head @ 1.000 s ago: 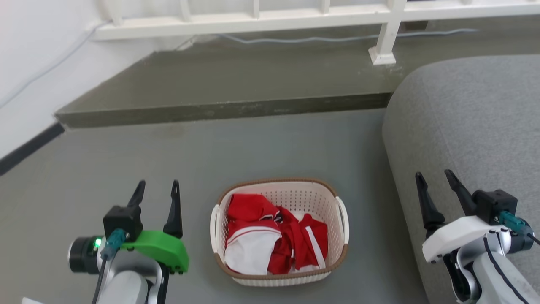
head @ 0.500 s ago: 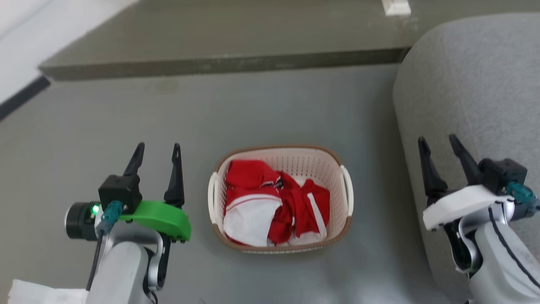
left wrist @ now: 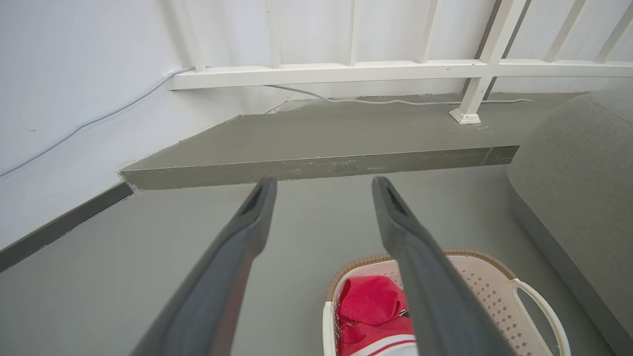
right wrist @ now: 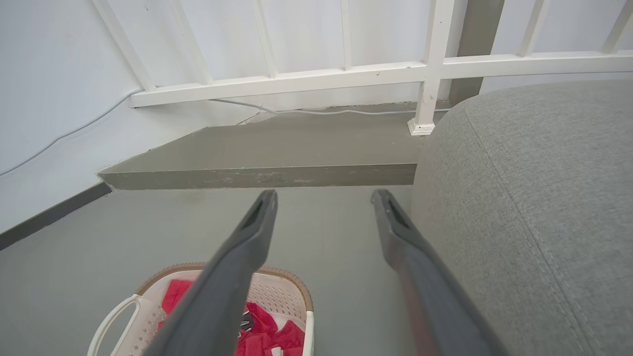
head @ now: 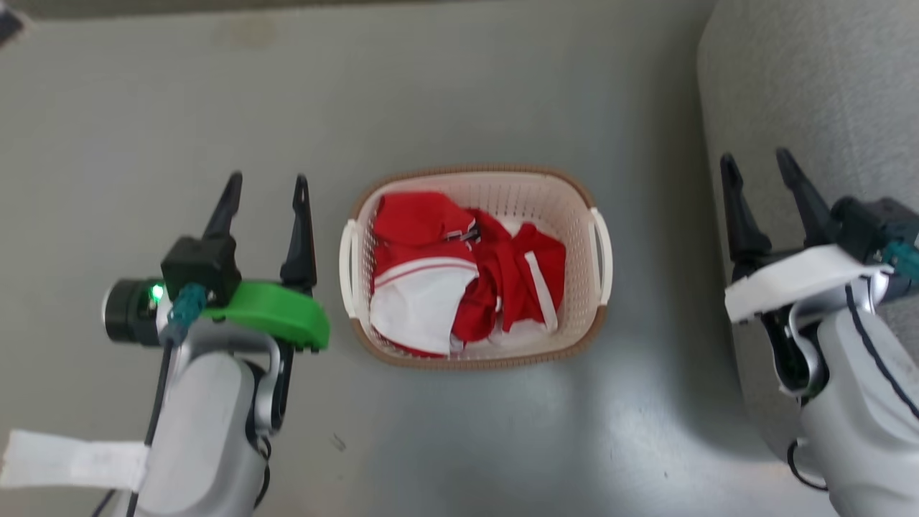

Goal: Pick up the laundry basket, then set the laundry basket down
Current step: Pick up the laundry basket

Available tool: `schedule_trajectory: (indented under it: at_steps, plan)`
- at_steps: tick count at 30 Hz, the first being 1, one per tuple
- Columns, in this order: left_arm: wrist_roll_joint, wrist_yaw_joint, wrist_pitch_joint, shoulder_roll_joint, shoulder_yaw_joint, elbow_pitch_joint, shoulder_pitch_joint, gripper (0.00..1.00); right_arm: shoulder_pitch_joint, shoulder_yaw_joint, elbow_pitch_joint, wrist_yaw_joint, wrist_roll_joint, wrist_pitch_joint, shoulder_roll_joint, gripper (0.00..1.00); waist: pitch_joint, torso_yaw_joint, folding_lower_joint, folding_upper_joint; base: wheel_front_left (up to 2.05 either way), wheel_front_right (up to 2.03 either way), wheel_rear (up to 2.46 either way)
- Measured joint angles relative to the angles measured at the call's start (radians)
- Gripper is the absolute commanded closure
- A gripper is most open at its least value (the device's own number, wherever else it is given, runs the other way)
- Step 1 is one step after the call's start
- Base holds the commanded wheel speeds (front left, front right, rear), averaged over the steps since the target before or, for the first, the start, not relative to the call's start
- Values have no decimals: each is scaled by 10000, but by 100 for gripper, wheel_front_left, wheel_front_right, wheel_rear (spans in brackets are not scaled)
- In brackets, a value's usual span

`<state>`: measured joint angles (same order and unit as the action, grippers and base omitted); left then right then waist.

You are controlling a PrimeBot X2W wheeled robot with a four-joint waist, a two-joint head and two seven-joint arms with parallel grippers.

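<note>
Both ends spread and empty. The left gripper [head: 266, 179] is just left of the cream-white perforated plastic laundry basket [head: 535, 201] with a brown rim, not touching it. The right gripper [head: 755, 156] is by the grey fabric sofa [head: 811, 79]. The laundry basket stands on the grey floor [head: 467, 86], holding red-and-white clothes [head: 445, 287].

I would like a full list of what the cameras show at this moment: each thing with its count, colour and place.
laundry basket: one, cream-white with a brown rim, on the floor between the two grippers
clothes: a heap, count unclear, red and white, inside the laundry basket
floor: one, grey, under the basket
sofa: one, grey fabric, on the robot's right
step: one, grey-green, beyond the floor
railing: one, white, above the step
cable: one, pale, on the step below the railing
wall: one, white, at the left
left gripper: one, dark fingers, open, left of the basket
right gripper: one, dark fingers, open, right of the basket, by the sofa
</note>
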<state>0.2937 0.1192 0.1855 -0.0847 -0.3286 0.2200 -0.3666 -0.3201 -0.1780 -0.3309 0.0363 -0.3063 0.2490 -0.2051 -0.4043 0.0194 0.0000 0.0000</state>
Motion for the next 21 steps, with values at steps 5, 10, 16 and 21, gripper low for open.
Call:
schedule_trajectory:
  at_steps: [5,10,16,21]
  plan:
    - [-67,0,-115,40,-4,102,-666,0,-650,-10,-102,75,33,0,-12,0,-725,-18,0,0,0,0,0]
    - [31,-44,-311,161,4,585,-1629,0,-1615,-50,-359,163,105,29,-17,0,-1552,-31,1,0,0,0,0]
    - [157,-79,-535,255,67,1315,-2489,0,-2375,-366,-1093,293,190,58,123,0,-2220,-48,1,0,0,0,0]
    - [284,-280,-809,307,-15,2061,-3021,0,-2772,-489,-1860,370,222,52,159,0,-2615,-69,1,0,0,0,0]
